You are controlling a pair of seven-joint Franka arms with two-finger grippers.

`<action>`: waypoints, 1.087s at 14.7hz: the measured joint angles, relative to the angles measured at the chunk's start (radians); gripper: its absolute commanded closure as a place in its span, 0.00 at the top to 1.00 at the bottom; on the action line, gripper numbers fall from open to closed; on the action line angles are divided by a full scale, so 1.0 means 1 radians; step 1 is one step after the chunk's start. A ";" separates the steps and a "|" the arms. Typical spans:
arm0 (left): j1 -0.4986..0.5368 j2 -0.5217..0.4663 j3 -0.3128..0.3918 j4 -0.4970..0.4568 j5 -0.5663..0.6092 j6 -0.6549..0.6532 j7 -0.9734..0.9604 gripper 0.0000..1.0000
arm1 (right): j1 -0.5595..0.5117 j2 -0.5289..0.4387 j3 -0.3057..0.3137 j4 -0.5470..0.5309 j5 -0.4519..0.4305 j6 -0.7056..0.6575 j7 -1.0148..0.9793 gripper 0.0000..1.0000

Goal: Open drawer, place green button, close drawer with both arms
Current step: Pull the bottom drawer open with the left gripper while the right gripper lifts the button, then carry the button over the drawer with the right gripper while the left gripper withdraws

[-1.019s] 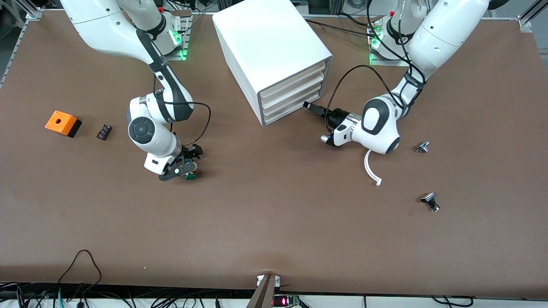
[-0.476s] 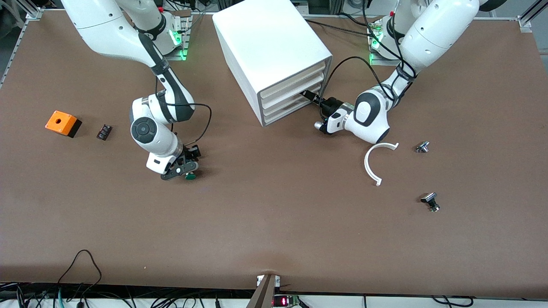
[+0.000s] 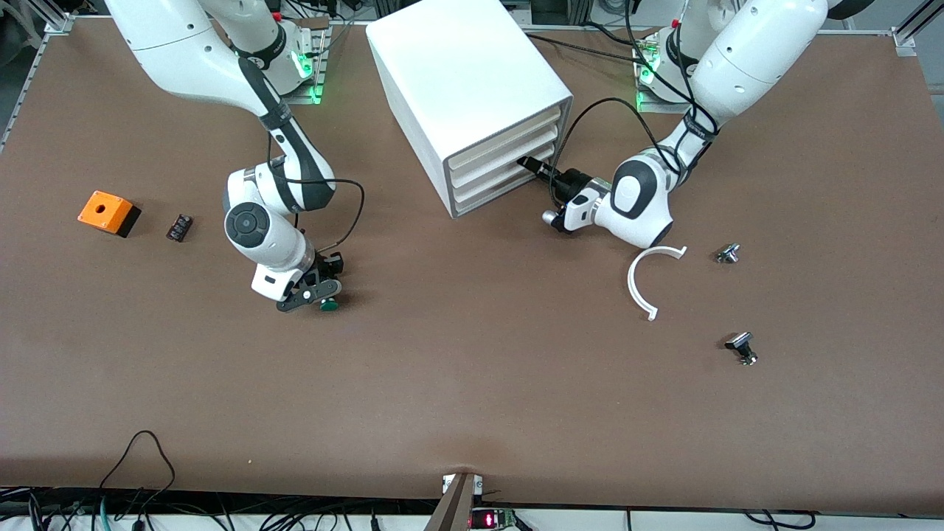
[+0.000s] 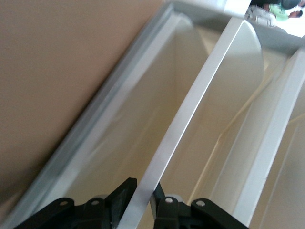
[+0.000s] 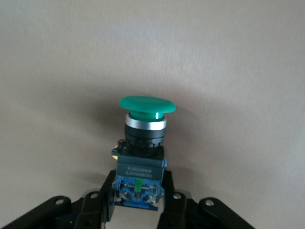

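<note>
The white cabinet [image 3: 464, 81] stands at the table's middle, near the robots' bases, with its four drawers all pushed in. My left gripper [image 3: 529, 165] is at the drawer fronts, and in the left wrist view its fingers [image 4: 125, 193] are shut on a drawer's white front lip [image 4: 200, 100]. I cannot tell if this is the lowest drawer [image 3: 494, 193]. The green-capped button [image 3: 329, 303] lies on the table toward the right arm's end. My right gripper [image 3: 323, 286] is down at it. In the right wrist view this gripper [image 5: 138, 198] is shut on the button's [image 5: 145, 124] blue base.
An orange box [image 3: 108, 212] and a small black part [image 3: 179, 227] lie at the right arm's end. A white curved strip [image 3: 641, 284] and two metal knobs [image 3: 728, 254] [image 3: 742, 346] lie toward the left arm's end.
My left gripper moved in from beside the cabinet to the drawer fronts and took hold of a lip. My right gripper's fingers drew together on the button.
</note>
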 measured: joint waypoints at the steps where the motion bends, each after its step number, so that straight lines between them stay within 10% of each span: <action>1: 0.007 -0.006 0.035 0.023 0.000 -0.005 0.020 0.00 | 0.000 -0.002 0.000 0.015 0.000 0.001 0.000 0.24; 6: 0.036 -0.020 0.187 0.137 0.002 0.039 0.031 0.00 | 0.000 -0.044 0.000 0.092 0.000 -0.028 -0.009 0.22; 7: 0.037 -0.020 0.189 0.144 0.002 0.054 0.030 0.27 | 0.000 -0.050 0.000 0.116 0.000 -0.061 -0.011 0.22; 8: 0.035 -0.020 0.189 0.146 0.002 0.060 0.029 0.93 | 0.000 -0.053 0.000 0.149 0.000 -0.103 -0.012 0.22; 9: 0.033 -0.019 0.189 0.146 0.002 0.074 0.026 1.00 | 0.000 -0.054 0.002 0.188 0.000 -0.146 -0.019 0.22; 13: 0.030 -0.039 0.187 0.170 0.030 0.169 0.027 1.00 | 0.001 -0.055 0.065 0.315 0.000 -0.214 -0.091 0.21; 16: 0.040 -0.143 0.188 0.222 0.351 0.267 0.010 1.00 | 0.004 -0.051 0.149 0.366 -0.024 -0.241 -0.100 0.21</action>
